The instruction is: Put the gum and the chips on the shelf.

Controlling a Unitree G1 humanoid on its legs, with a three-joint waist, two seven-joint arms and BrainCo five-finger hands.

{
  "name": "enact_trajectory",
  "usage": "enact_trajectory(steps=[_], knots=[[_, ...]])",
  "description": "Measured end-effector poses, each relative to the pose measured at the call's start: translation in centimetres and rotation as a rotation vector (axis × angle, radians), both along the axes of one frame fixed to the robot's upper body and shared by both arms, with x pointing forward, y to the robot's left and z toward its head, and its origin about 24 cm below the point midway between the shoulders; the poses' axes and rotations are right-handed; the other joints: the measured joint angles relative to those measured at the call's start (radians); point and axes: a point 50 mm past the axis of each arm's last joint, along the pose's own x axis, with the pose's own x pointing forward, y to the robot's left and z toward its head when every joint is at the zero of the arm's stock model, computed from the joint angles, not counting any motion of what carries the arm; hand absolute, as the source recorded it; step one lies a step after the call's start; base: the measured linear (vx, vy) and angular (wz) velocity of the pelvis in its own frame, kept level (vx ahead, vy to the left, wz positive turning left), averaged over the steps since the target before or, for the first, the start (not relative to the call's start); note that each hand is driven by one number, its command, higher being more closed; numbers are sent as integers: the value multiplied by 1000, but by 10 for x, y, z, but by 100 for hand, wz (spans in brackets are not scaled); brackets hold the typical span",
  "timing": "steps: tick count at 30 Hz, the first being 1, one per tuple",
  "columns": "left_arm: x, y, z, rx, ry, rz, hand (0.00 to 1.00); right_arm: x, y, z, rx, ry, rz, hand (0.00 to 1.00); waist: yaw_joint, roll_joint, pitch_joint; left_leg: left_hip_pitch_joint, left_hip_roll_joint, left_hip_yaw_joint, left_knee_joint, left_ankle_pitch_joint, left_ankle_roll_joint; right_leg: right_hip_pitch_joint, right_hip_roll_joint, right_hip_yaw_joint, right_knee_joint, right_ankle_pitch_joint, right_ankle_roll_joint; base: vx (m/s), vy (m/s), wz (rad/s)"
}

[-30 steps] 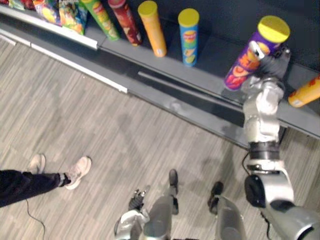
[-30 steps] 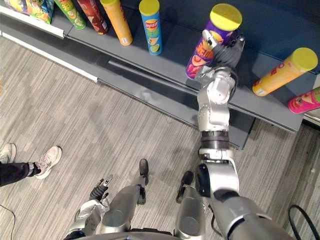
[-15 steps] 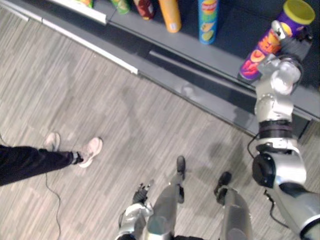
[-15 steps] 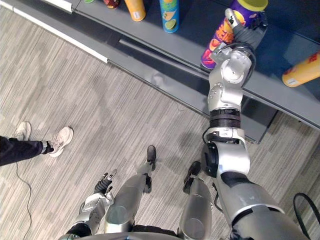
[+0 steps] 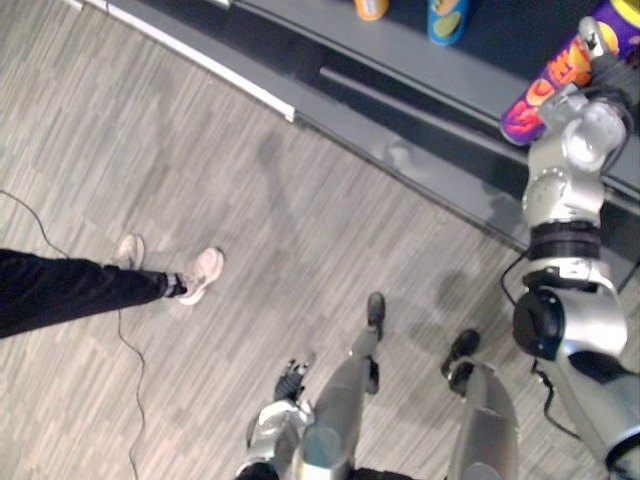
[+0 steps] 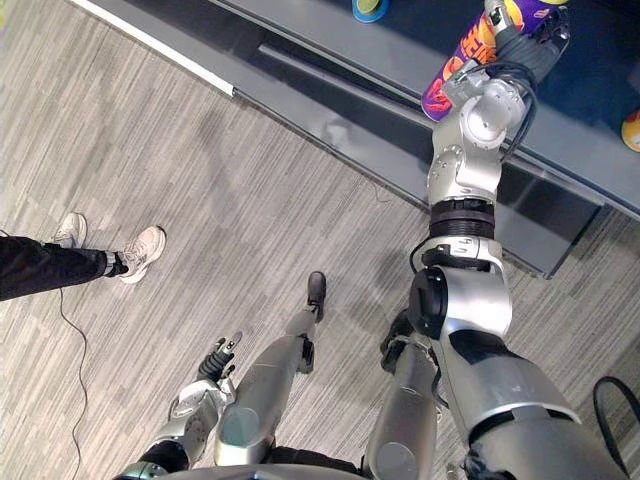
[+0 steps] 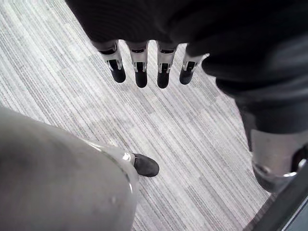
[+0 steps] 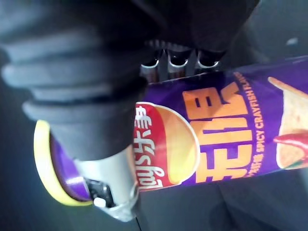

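Grey plank floor (image 5: 250, 200) spreads below a dark shelf (image 5: 440, 75) running from twelve to two o'clock. A person's leg (image 5: 70, 290) enters at nine. At one o'clock the purple chips can (image 5: 530, 100) leans on the shelf, the right hand (image 8: 111, 175) curled round it. The left hand (image 7: 139, 67), at six, hangs slack and holds nothing.

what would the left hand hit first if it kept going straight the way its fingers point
Most likely the floor: the left hand hangs with straight fingers aimed down at bare grey planks, and nothing shows in between. How far off the floor is cannot be judged.
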Motion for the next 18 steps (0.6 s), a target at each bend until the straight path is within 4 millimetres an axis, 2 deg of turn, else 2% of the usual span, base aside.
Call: enact_trajectory(steps=[4,7,11,18], knots=[[0,-1,-1,-11,10,5,0,-2,-5,2,-24,8,-39,100,1,10,-4,-5,-4,-11,1,4,-2,-4,-6,-4,10,-2,-2,-15,-51,6],[1,-2,-1,-18,4,9,0,-7,-13,20,-22,-29,-82,100,7,14,-5,-39,-9,-20,-1,19,-3,-46,-15,-7,36,-8,-7,-16,-69,11],[3,-5,1,-15,-12,-9,0,-13,-26,26,-34,-27,-159,100,25,15,-6,-45,-15,-26,-2,27,-5,-61,-28,-9,61,-23,-11,-28,-87,8],[4,-7,2,-12,-19,-21,0,-17,-33,38,-40,-29,-235,100,23,19,-9,-62,-20,-43,-19,47,-8,-88,-37,-17,83,-32,-13,-21,-75,6]])
